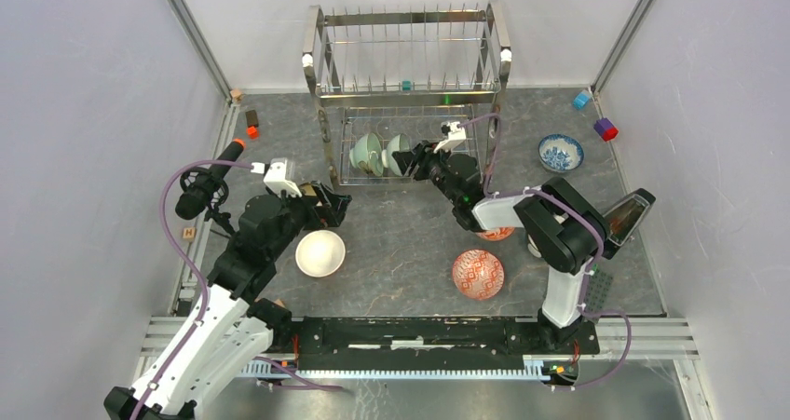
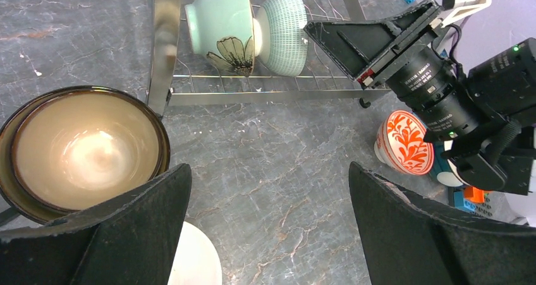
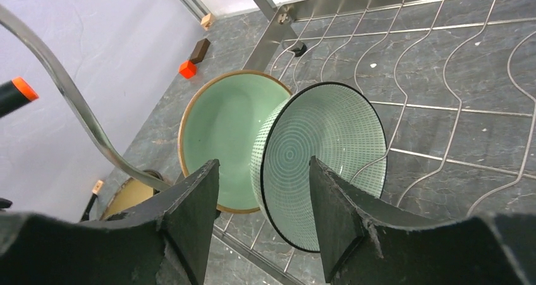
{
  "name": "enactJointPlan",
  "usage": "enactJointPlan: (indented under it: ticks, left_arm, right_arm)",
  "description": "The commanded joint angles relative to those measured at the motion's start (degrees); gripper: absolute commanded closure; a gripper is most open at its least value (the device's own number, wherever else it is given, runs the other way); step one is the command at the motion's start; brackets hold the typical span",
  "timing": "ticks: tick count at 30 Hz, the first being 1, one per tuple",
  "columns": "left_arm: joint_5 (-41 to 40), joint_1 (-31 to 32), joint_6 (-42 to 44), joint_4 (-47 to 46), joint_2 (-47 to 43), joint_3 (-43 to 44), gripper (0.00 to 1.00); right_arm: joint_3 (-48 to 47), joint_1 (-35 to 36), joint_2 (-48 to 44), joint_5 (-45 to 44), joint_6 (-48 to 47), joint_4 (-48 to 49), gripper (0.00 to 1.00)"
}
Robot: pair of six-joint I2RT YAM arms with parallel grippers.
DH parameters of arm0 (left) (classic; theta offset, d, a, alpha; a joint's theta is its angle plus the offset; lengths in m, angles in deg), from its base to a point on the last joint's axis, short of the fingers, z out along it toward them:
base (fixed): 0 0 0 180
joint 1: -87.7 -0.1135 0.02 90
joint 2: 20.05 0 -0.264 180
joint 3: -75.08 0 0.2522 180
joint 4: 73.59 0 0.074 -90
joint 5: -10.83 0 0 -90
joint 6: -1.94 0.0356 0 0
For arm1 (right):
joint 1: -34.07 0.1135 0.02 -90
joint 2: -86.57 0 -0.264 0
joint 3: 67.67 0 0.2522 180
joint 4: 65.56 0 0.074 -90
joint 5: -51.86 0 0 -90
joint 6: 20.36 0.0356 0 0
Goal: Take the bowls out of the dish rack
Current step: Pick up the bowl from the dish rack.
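The steel dish rack (image 1: 407, 20) stands at the back centre. Two pale green bowls stand on edge in its lower tier: one with a painted flower (image 3: 221, 127) and a patterned one (image 3: 328, 139). My right gripper (image 3: 262, 165) is open, with its fingers on either side of the patterned bowl's rim; it also shows in the top view (image 1: 410, 159). My left gripper (image 2: 268, 222) is open and empty over bare table. Beside it are the dark brown bowl (image 2: 82, 149) and the white bowl (image 1: 320, 253). Two red-orange bowls (image 1: 478, 274) (image 2: 404, 143) and a blue-and-white bowl (image 1: 561, 153) sit on the table.
Small toy blocks lie at the back right (image 1: 581, 100) (image 1: 606, 128) and back left (image 1: 251, 131). A black rod with an orange tip (image 1: 210, 180) lies at the left. A black tilted device (image 1: 629, 217) stands at the right. Walls close in both sides.
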Motion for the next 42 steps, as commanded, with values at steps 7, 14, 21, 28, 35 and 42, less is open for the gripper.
enactJointPlan:
  ticks: [7,14,21,28,35,42]
  left_arm:
    - [0.9,-0.1,-0.3,-2.0,0.0,-0.3,0.01]
    - [1.0,-0.2,-0.4,-2.2,0.7,-0.3,0.01]
    - [1.0,-0.1,-0.5,-2.5,1.0,-0.4,0.02]
    - [2.4,-0.2,-0.6,-2.5,1.3,-0.3,0.02]
    - [2.7,-0.1,-0.7,-2.7,1.4,-0.4,0.01]
    - [2.5,-0.1,-0.6,-2.5,1.5,-0.4,0.01]
  right_arm:
    - [-5.3,-1.6,5.8,4.9,7.4,6.5,0.47]
    - [-6.4,-2.3,7.9,9.7,11.0,8.0,0.54]
    - [-7.3,-3.2,9.4,13.2,13.6,8.4,0.64]
    - [-7.8,-3.8,10.1,15.3,16.0,9.0,0.79]
    - [-6.5,-4.9,9.3,15.6,18.4,11.8,0.94]
    - [-4.6,-7.2,8.8,16.1,23.5,17.7,1.00]
